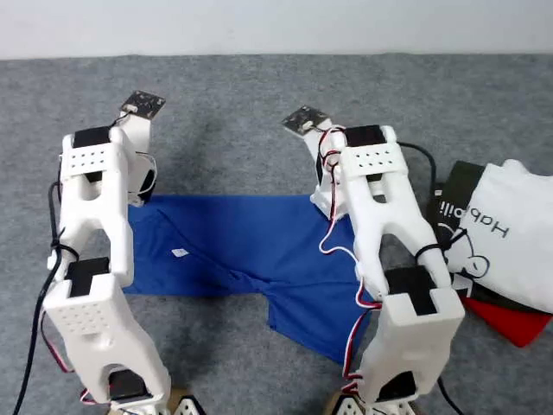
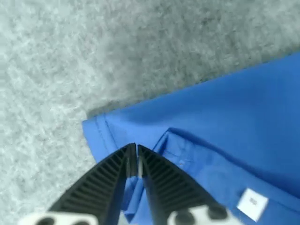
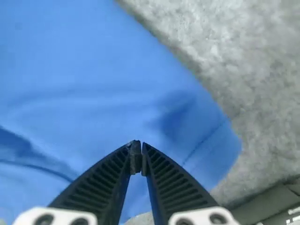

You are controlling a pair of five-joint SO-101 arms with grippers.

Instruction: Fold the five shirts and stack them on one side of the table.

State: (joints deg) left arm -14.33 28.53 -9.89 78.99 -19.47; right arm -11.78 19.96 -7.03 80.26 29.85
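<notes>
High view, near to far.

- Lower edge of frame: left arm (image 1: 95,225) rises from lower left and right arm (image 1: 389,233) from lower right. Both extend up-frame over the grey surface (image 1: 216,112).
- Centre frame: blue shirt (image 1: 259,251) lies on the surface betw. the two arms. It is partly folded, w/ one flap running toward lower right. Small white tag (image 1: 180,253) sits on it near the left arm.
- Right edge, mid-height: pile of shirts just beside the right arm. White shirt (image 1: 514,233) on top, dark shirt (image 1: 458,186) under it at its upper left, red shirt (image 1: 511,324) showing at the pile's lower right.

Left wrist view: left end effector (image 2: 136,149) clenched, tips over the blue shirt close to a hemmed corner. Cannot tell whether cloth is pinched.

Right wrist view: right end effector (image 3: 137,157) clenched, tips over blue cloth near another hemmed corner. Pinch likewise cannot be told.
</notes>
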